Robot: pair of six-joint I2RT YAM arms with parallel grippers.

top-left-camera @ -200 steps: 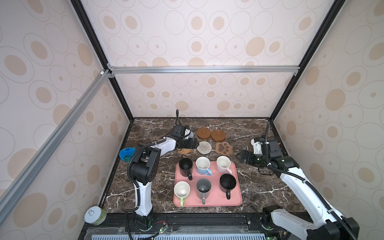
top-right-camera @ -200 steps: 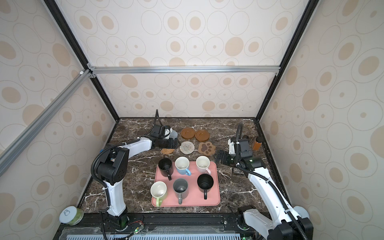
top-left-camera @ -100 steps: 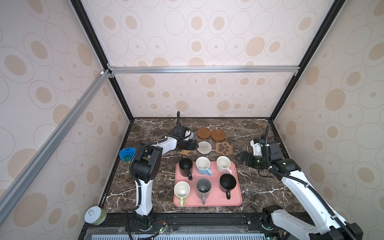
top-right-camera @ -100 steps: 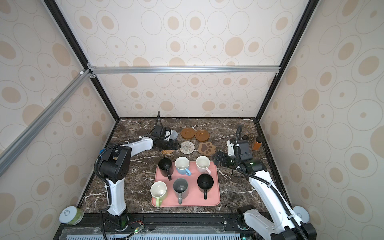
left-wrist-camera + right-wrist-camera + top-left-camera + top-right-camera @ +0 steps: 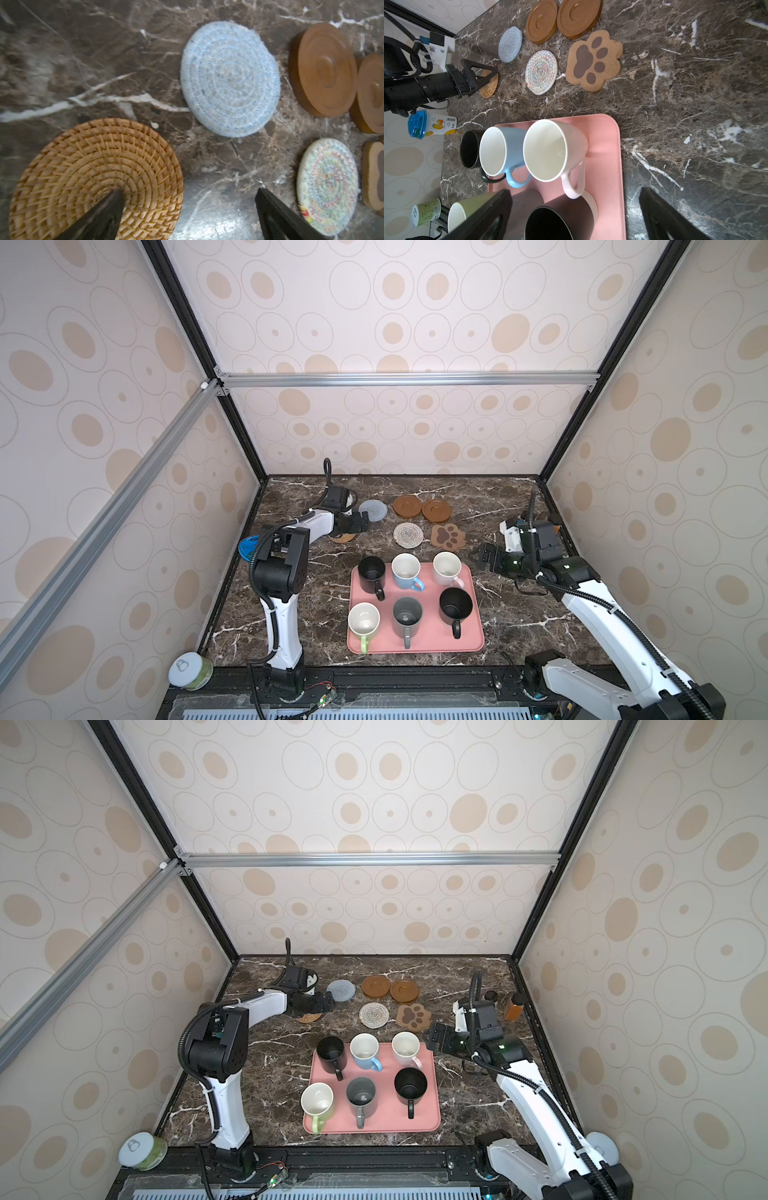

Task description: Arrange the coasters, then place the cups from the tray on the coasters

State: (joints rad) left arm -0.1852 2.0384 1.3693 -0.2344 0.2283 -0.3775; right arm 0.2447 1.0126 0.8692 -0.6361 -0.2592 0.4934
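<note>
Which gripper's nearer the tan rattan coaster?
Left. The left gripper hangs open right over the rattan coaster, one finger above its weave; the right gripper sits open well away, beside the pink tray.

The left gripper (image 5: 360,523) hides most of the tan coaster (image 5: 345,538) in both top views.

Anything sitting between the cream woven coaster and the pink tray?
Nothing. In the right wrist view, only bare marble tabletop separates the cream woven coaster from the near rim of the tray.
</note>
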